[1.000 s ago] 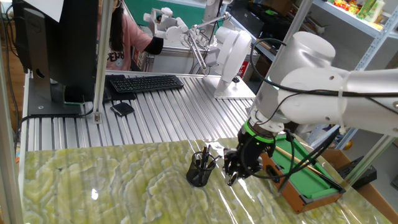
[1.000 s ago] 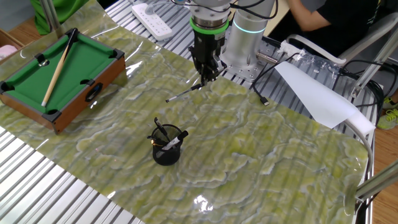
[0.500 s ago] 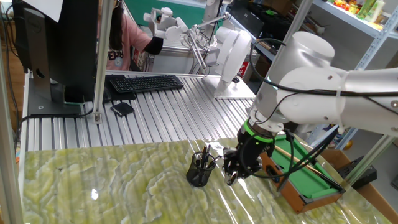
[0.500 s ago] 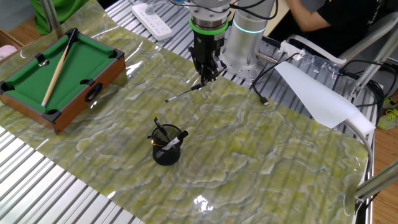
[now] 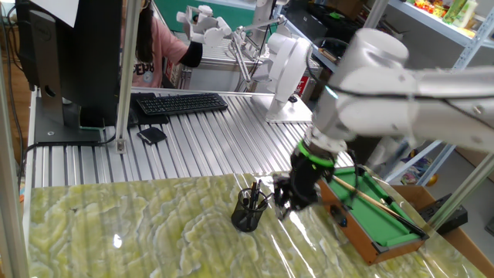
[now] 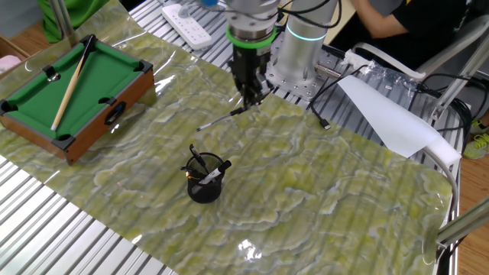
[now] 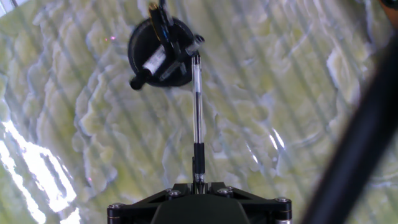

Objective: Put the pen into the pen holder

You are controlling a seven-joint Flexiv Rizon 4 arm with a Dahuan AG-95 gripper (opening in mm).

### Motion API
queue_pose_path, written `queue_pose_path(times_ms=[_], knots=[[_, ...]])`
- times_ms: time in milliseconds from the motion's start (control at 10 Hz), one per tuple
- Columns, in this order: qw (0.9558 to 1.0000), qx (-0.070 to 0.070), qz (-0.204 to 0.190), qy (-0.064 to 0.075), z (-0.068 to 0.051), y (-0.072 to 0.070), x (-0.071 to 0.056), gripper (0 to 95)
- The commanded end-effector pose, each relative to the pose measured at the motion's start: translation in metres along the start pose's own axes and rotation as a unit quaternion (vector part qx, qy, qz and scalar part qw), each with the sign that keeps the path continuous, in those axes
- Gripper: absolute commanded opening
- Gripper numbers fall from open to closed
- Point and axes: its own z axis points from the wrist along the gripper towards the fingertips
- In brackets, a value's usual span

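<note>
i've got the pincer (image 6: 250,95) clamped tight on one end of the pen (image 6: 223,118), which juts out sideways from the fingers, clear above the green marbled worktop (image 6: 321,176). in the hand view the pen (image 7: 197,118) reaches toward the pen holder (image 7: 159,53). the pen holder (image 6: 205,183) stands upright on the worktop with dark pens in it, apart from the pincer.

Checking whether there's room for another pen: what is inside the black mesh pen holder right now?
The pen holder already contains a few dark pens, one with a white barrel, leaning across its mouth. Its bottom is hidden beneath them. The pen in the end effector is outside it.
</note>
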Motion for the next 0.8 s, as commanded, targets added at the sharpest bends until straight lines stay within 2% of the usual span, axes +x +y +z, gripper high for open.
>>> queue_pose_path(times_ms=[100,500,600,700,800], knots=[[1.0,0.001,0.001,-0.001,-0.005,0.005,-0.011,0.0],[1.0,0.003,0.006,0.003,-0.002,0.006,-0.031,0.0],[0.9999,0.006,0.01,0.011,-0.003,0.007,-0.036,0.0],[0.9994,0.01,0.012,0.029,-0.009,0.007,-0.038,0.0],[0.9983,0.01,0.015,0.055,-0.015,0.007,-0.036,0.0]])
